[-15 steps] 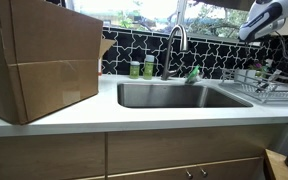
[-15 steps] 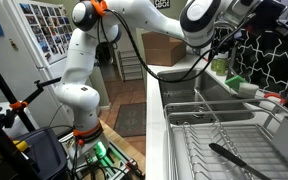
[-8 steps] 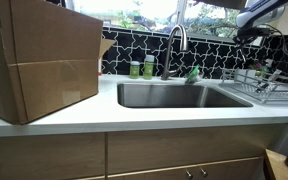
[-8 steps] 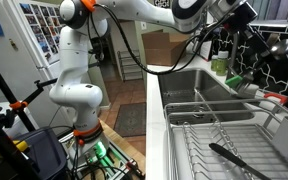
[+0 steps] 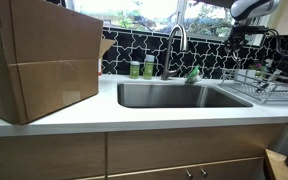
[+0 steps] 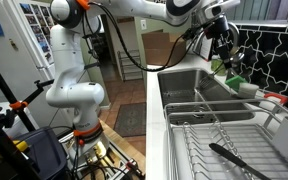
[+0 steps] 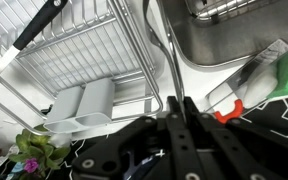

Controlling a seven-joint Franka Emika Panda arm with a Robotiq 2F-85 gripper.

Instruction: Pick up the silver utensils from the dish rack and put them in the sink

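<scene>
The dish rack (image 5: 268, 86) sat at 1 end of the tabletop (image 5: 134, 116), beside the sink (image 5: 174, 96); a box (image 5: 39, 60) stood at the opposite end.

Cardboard box (image 5: 39, 60), green bottles (image 5: 148, 68)

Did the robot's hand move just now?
Yes. The gripper slid left in an exterior view, closer to the faucet and farther from the dish rack.

Dish rack (image 5: 273, 88) — right end off-frame
</scene>
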